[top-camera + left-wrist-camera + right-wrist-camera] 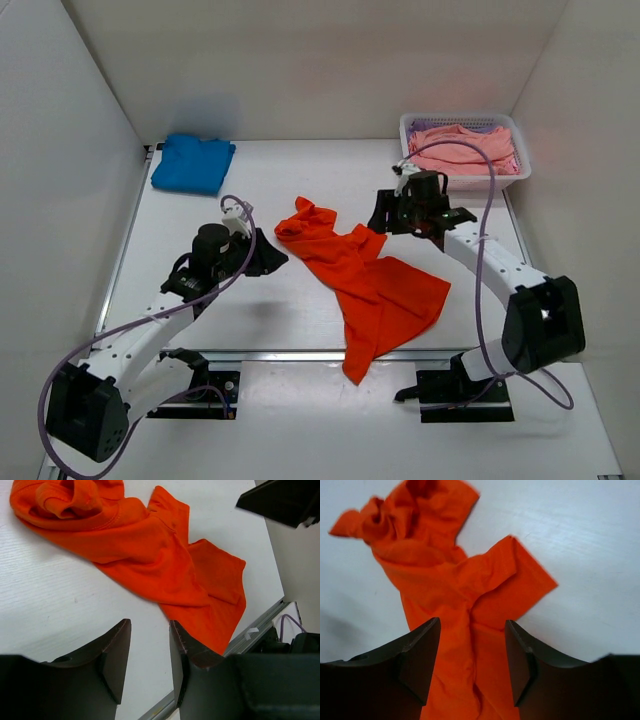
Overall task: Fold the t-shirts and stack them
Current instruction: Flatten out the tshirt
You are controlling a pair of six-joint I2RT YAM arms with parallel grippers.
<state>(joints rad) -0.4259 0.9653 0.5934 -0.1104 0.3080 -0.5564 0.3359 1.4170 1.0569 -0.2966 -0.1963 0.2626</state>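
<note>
Spreading orange shirt (375, 285), crumpled mid-frame on surface (300, 170); blue shirt (193, 163) folded, upper left. Left jaws and right jaws half open, empty. Next, likely: pinch opposite edges, pull flat.

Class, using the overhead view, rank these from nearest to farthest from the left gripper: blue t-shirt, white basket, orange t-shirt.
Measured from the left gripper:
1. The orange t-shirt, just to its right, mid-table.
2. The blue t-shirt, in the far left corner.
3. The white basket, in the far right corner.
</note>
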